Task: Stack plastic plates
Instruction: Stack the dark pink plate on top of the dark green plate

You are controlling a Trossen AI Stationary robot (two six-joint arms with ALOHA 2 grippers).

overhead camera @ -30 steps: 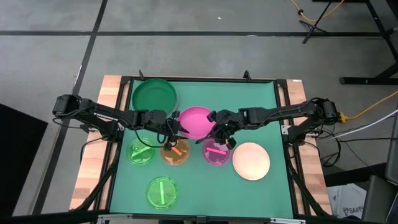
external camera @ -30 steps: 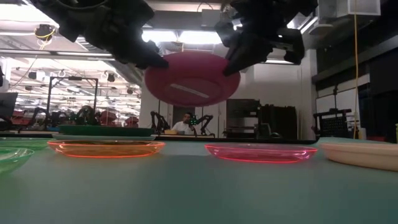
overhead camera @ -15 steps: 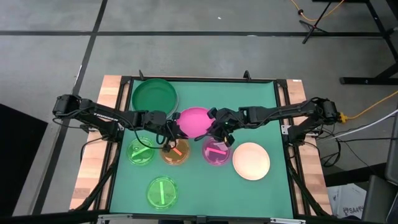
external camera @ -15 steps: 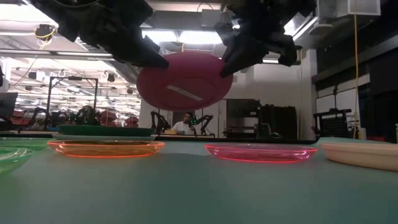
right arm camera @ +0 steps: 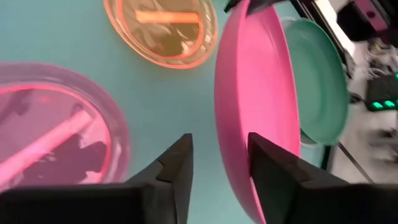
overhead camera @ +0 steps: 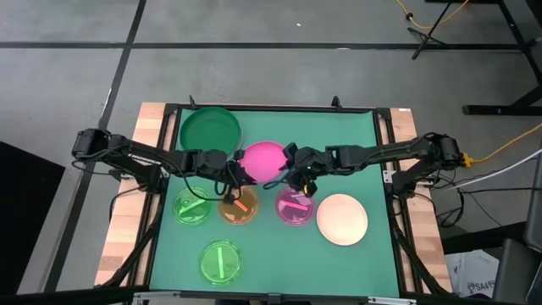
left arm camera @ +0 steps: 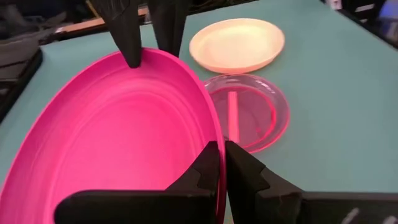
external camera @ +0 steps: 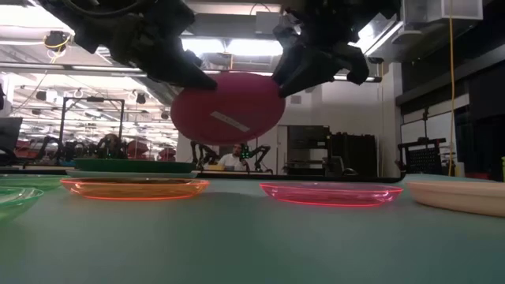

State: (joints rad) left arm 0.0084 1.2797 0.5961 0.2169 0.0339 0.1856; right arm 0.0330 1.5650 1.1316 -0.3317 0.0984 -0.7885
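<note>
A magenta plate (overhead camera: pixel 262 159) hangs in the air over the table's middle, between my two grippers. My left gripper (left arm camera: pixel 219 162) is shut on its rim. My right gripper (right arm camera: pixel 221 162) is open, one finger on each side of the opposite rim (right arm camera: pixel 239 143). On the green mat lie a dark green plate (overhead camera: pixel 210 130) at the far left, two translucent green plates (overhead camera: pixel 192 206) (overhead camera: pixel 220 261), an orange one (overhead camera: pixel 240 206), a pink one (overhead camera: pixel 295 206) and a cream plate (overhead camera: pixel 342 219), each flat on its base. My left gripper pinches the magenta plate's rim (left arm camera: pixel 210 134) between its two fingers, one inside the plate and one outside, coming from the table's left. The plate is lifted clear and hangs tilted, its underside (external camera: pixel 227 118) turned toward the table's near edge. My right gripper straddles the rim; whether it touches, I cannot tell.
The orange plate (external camera: pixel 134 188) and pink plate (external camera: pixel 331 192) lie right under the held plate's near side. The mat's near middle and right part (overhead camera: pixel 305 263) is bare. Wooden table edges (overhead camera: pixel 127 212) flank the mat. A person sits far off in the room behind.
The magenta plate has shifted a little toward the table's left and tipped more steeply, its underside showing rounder in the low view. My right gripper has moved leftward with it. My left gripper has stayed nearly where it was.
</note>
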